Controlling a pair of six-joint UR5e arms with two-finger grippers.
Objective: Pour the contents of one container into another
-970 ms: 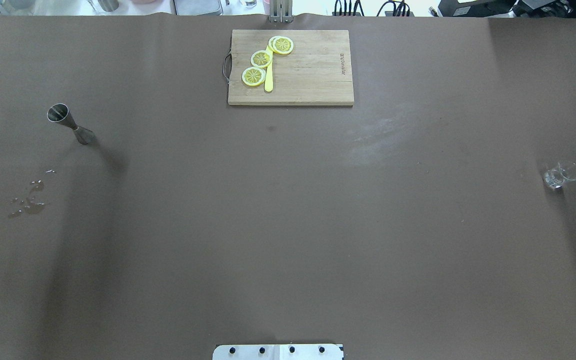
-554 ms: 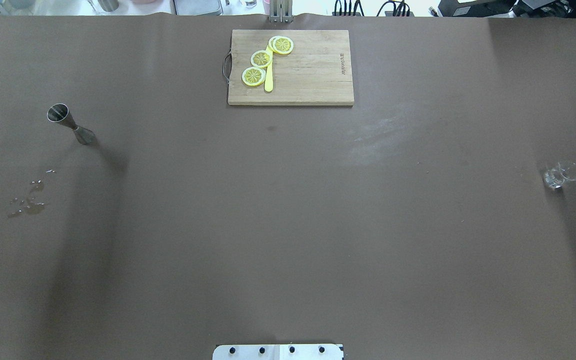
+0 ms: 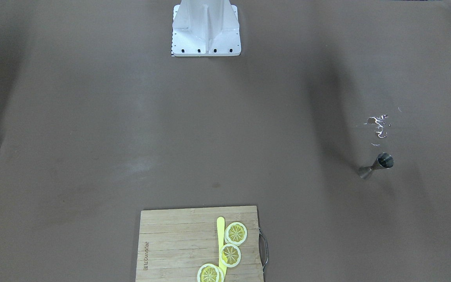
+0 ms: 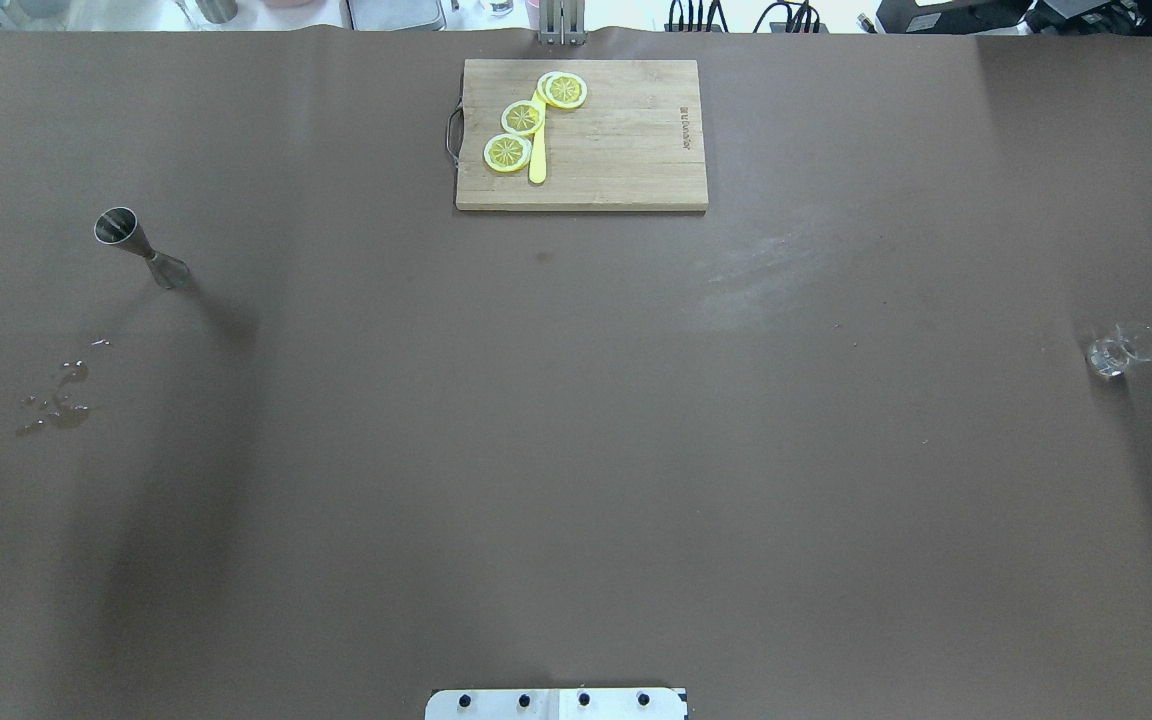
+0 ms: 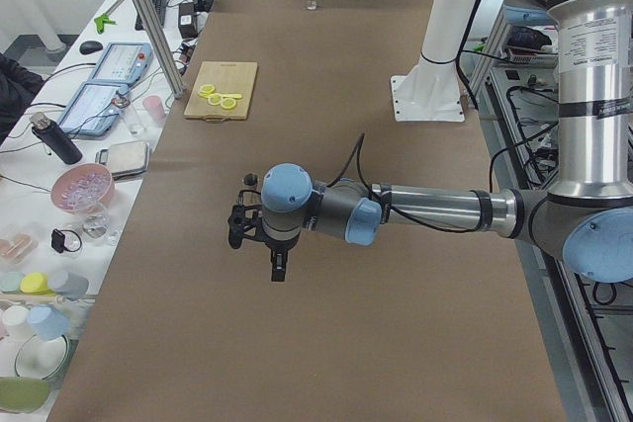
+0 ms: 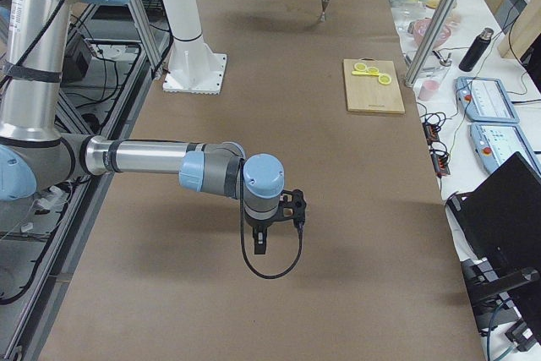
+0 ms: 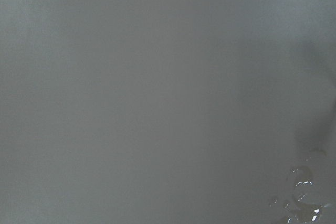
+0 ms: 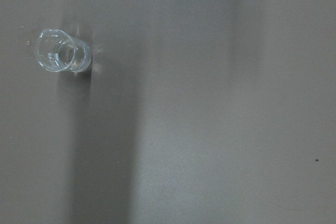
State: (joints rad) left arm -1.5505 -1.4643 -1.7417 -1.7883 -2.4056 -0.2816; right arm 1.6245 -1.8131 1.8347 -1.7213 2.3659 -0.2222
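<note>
My left gripper (image 5: 278, 272) hangs over the brown table (image 5: 415, 343), left of centre in the side view from my left end, with its fingers pointing down. From that angle I cannot tell whether it stands wide or narrow. My right gripper (image 6: 260, 247) hangs the same way, just below centre in the side view from my right end, and I cannot tell its opening either.

The steel jigger (image 4: 141, 250) stands upright at the middle left of the overhead view. The small clear glass (image 4: 1121, 350) stands upright near that view's right edge, well apart from the jigger. My right wrist camera looks down on the glass in the upper left of its frame; it may hold a little clear liquid, though the glare makes that hard to judge.

A patch of droplets (image 4: 61, 400) lies below and left of the jigger in the overhead view, and it also shows in the lower right corner of my left wrist view.

A wooden cutting board (image 4: 626, 150) sits at top centre, with lemon slices (image 4: 508, 152) and a yellow stick (image 4: 537, 160) on its left part.
</note>
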